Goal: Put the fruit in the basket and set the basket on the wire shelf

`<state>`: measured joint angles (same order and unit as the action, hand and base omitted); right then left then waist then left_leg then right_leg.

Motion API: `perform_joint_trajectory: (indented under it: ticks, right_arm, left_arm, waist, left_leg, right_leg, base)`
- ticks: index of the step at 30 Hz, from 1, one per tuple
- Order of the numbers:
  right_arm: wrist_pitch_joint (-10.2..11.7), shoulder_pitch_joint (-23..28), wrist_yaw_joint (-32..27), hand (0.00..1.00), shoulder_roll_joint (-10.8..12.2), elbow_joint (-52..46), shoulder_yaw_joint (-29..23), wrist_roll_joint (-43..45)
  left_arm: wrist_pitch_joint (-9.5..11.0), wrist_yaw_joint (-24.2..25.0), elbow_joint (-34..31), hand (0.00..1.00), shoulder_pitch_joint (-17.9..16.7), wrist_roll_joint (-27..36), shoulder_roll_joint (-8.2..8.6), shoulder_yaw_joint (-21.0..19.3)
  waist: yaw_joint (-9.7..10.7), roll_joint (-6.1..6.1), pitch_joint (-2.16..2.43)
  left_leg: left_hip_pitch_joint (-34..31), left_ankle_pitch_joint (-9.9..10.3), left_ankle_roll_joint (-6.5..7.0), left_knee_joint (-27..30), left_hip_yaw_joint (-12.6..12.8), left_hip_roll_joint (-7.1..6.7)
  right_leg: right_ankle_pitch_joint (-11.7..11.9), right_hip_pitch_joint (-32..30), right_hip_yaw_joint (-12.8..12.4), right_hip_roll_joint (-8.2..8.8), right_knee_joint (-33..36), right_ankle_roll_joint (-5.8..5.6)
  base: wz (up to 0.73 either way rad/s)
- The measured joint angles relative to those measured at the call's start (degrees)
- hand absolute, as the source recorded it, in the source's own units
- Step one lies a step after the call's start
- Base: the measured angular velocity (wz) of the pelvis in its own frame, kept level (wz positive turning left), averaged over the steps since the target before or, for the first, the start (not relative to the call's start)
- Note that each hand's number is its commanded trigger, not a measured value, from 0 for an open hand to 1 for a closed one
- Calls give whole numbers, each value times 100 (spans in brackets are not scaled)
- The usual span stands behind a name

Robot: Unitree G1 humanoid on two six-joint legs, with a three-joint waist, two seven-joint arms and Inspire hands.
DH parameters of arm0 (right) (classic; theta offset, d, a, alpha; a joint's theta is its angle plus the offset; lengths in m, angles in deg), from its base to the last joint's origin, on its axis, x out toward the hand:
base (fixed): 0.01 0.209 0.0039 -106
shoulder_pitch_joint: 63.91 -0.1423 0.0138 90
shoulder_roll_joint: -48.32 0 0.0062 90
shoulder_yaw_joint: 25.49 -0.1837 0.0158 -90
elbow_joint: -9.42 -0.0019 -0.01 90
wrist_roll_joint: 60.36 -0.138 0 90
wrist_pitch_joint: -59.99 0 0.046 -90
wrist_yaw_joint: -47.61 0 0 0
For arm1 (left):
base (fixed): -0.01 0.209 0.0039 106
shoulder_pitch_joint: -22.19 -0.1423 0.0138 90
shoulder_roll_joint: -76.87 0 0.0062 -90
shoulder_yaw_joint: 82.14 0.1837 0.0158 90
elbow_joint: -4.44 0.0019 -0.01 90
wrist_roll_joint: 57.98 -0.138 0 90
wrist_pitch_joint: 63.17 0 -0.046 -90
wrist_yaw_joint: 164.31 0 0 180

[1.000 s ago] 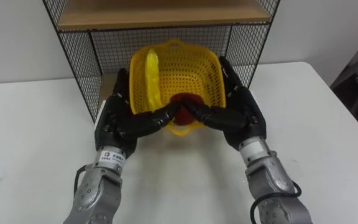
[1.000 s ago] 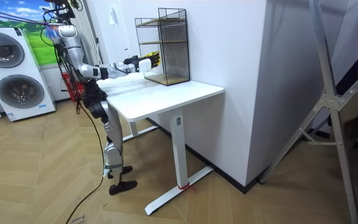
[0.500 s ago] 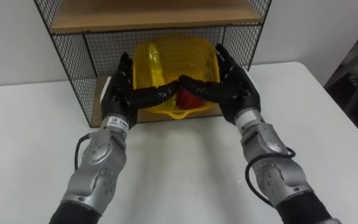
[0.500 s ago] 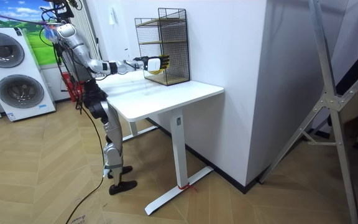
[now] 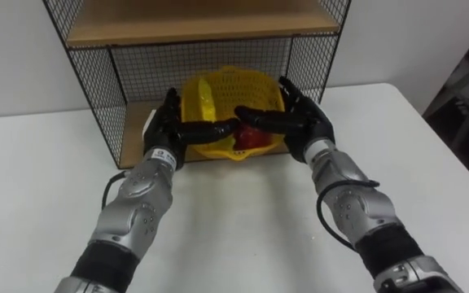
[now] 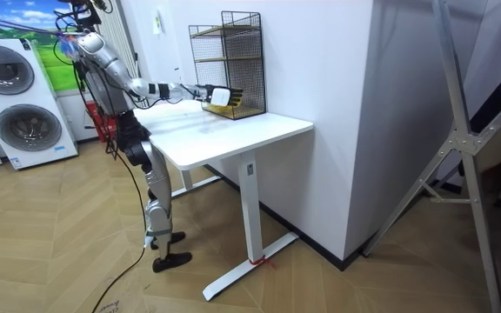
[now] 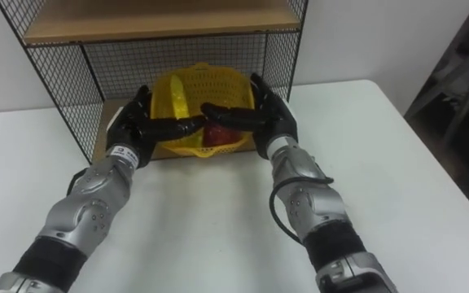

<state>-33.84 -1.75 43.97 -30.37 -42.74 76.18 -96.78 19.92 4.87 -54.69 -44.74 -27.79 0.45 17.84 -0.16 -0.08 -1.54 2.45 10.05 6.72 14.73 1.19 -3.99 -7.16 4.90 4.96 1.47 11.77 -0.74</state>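
Basket point(image 5: 228, 91) in wire shelf point(image 5: 96, 81), under board point(image 5: 194, 20)

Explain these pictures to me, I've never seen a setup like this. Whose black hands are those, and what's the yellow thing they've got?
This is a humanoid robot that walks on two legs. Two of the pictures come from cameras in its head, looking down along its own arms. The third is taken from across the room and shows it standing at a white table. Its left hand and right hand are on either side of a yellow basket. The basket holds a banana and a red fruit, and it is in the lower level of a wire shelf on the table.
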Motion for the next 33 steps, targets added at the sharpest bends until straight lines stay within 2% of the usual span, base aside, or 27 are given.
perform_joint_trajectory:
  ticks: [4, 7, 13, 30, 33]
  right_arm:
    - [-21, -129, -66, 0, 25, 264, 0, 57]
    - [-130, -129, -78, 0, 88, 302, 1, -89]
    - [-148, -129, -77, 0, 216, 709, 1, -56]
    - [-192, -130, -119, 0, 186, 840, 0, -102]
    - [-195, -130, -110, 0, 159, 832, -1, -99]
  left_arm:
    - [-103, -151, 31, 0, 1, -90, 103, 0]
    - [-152, -273, 124, 0, 1, -48, 115, -42]
    - [-158, -397, 362, 0, 0, -55, 131, -75]
    - [-182, -711, 397, 0, 0, -63, 118, -88]
    - [-191, -790, 343, 0, 0, -106, 119, -120]
  waist:
    - [4, -52, 10]
    - [11, -64, 11]
    - [4, -80, 24]
    - [-11, -79, 44]
    - [-12, -58, 84]
  left_leg:
    - [-7, -7, -7, -2, -32, -2]
    - [61, -15, -18, -12, -47, 1]
    - [212, -21, -37, -64, -111, 1]
    - [273, -54, -81, -121, -153, 14]
    - [222, -56, -83, -110, -158, 13]
  right_leg:
    - [8, 10, 29, 2, -20, 3]
    - [11, 78, 35, 12, -29, 7]
    - [29, 262, 90, 5, -108, 27]
    - [26, 313, 151, -2, -125, 34]
    - [23, 275, 162, 2, -126, 39]
  base:
    - [3]
    - [1]
    - [4]
    - [1]
    - [0]
